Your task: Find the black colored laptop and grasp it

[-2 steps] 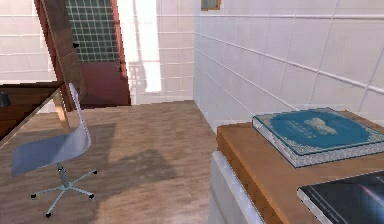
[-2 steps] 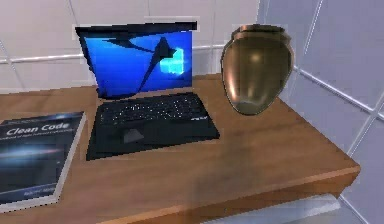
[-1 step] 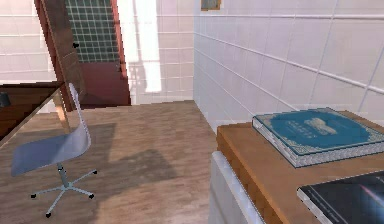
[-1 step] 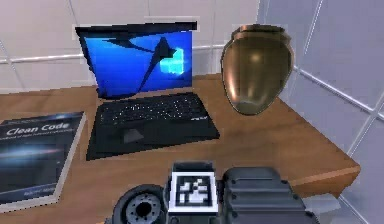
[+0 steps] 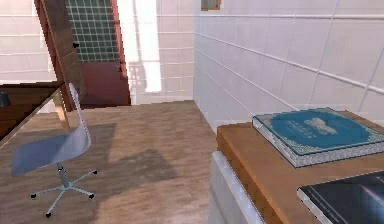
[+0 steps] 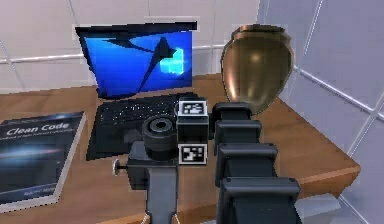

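One wooden table (image 6: 315, 140) stretches across the arm side view. On it stands the black laptop (image 6: 135, 70), lid up and blue screen lit, at about eleven o'clock from that view's middle. The dark arm (image 6: 250, 170) comes up from five o'clock. A brass vase (image 6: 257, 62) stands at one o'clock, just beside the laptop. A dark blue book (image 6: 35, 150) lies flat at eight o'clock. The gripper (image 6: 158, 140) shows against the keyboard's near edge. I cannot tell how its fingers are set or whether it holds anything.
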Motion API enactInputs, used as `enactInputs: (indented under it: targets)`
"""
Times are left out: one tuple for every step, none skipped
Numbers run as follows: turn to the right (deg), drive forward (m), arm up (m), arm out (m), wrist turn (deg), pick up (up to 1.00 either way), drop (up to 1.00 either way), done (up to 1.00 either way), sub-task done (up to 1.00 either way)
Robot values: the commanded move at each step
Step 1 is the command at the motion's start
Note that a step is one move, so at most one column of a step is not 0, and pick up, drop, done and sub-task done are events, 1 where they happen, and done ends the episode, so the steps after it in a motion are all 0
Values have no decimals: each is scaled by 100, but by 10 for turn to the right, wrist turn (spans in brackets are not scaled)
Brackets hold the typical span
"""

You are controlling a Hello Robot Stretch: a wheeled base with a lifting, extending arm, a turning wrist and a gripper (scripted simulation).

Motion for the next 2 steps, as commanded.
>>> enactInputs:
  targets:
    - [0, 0, 0, 0, 450, 0, 0, 0, 0]
    - [0, 0, 0, 0, 450, 0, 0, 0, 0]
